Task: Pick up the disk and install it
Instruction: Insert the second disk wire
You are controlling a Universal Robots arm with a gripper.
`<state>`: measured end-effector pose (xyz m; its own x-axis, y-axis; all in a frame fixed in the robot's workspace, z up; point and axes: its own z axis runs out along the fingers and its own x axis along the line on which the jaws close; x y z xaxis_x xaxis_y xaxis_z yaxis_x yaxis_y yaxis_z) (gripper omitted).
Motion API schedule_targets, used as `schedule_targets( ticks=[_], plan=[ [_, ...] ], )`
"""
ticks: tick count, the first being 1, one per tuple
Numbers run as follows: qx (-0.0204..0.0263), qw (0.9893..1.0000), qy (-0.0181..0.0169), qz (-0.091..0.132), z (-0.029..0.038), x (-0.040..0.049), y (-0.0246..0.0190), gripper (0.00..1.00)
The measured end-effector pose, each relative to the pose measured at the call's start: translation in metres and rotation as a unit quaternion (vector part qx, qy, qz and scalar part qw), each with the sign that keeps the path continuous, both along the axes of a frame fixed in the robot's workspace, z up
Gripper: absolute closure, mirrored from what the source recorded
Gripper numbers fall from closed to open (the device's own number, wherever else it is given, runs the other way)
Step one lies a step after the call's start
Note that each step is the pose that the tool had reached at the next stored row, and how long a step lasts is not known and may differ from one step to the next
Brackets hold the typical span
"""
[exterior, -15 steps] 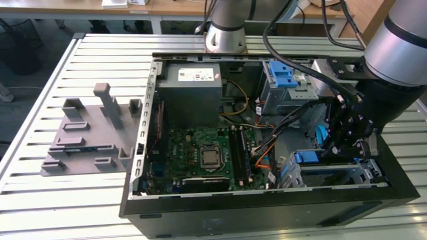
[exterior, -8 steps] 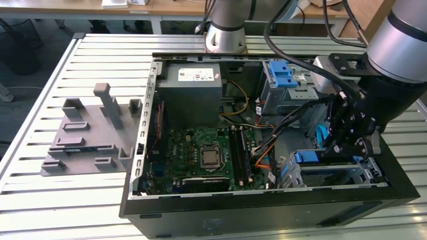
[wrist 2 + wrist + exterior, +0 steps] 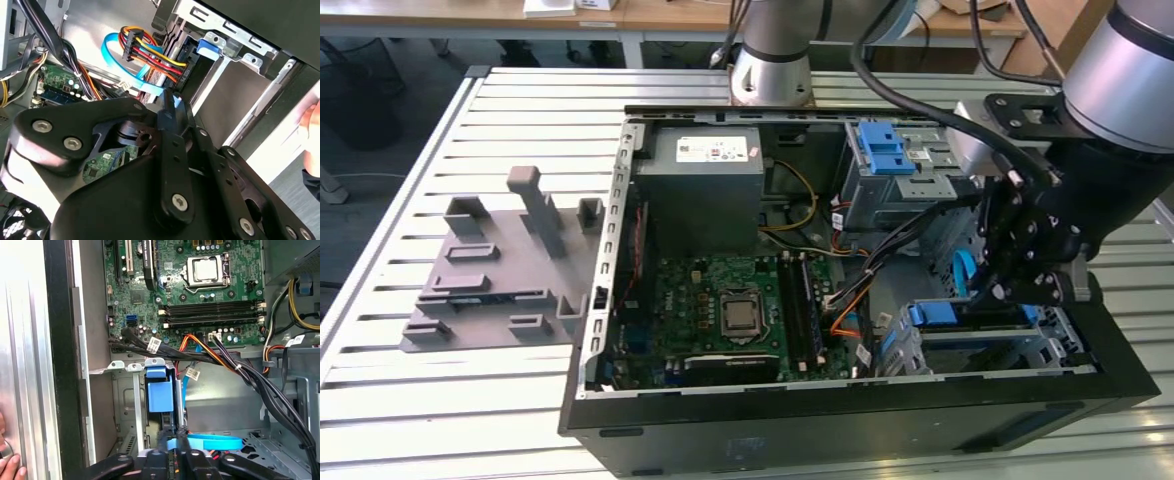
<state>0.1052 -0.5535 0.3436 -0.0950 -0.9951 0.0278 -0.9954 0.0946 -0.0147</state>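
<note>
Likely step: install; disk (image 3: 160,395) already sat edge-on in the lower bay (image 3: 125,405), blue bracket outward.
Gripper (image 3: 180,440): low in the case, just beside the disk's edge.
Jaws: partly open; could not tell whether pinching anything.
Next move calls for: a straight line along the bay, clear of the cables (image 3: 225,365).
Hidden: disk label and body, contact point, how deeply it was seated.

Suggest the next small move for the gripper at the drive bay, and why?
Probably a short, slow push along the slot. The disk, blue bracket showing, already sits in the drive bay, the gripper is right behind it, and I can't tell whether it's fully seated.
</note>
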Motion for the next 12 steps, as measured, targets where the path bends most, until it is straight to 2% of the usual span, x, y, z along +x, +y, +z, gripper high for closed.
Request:
schedule_targets(
  ticks=[1, 2, 3, 4, 12],
  plan=[
    [0.0001, 1.0, 0.0001, 0.0, 0.0003, 0.0, 0.0, 0.78],
    [0.0002, 1.0, 0.0001, 0.0, 0.0003, 0.0, 0.0, 0.84],
    [0.0001, 1.0, 0.0001, 0.0, 0.0003, 0.0, 0.0, 0.84],
    [0.0, 1.0, 0.0001, 0.0, 0.0002, 0.0003, 0.0, 0.89],
    [0.0, 1.0, 0.0001, 0.0, -0.0066, 0.0031, 0.0, 0.89]
  ],
)
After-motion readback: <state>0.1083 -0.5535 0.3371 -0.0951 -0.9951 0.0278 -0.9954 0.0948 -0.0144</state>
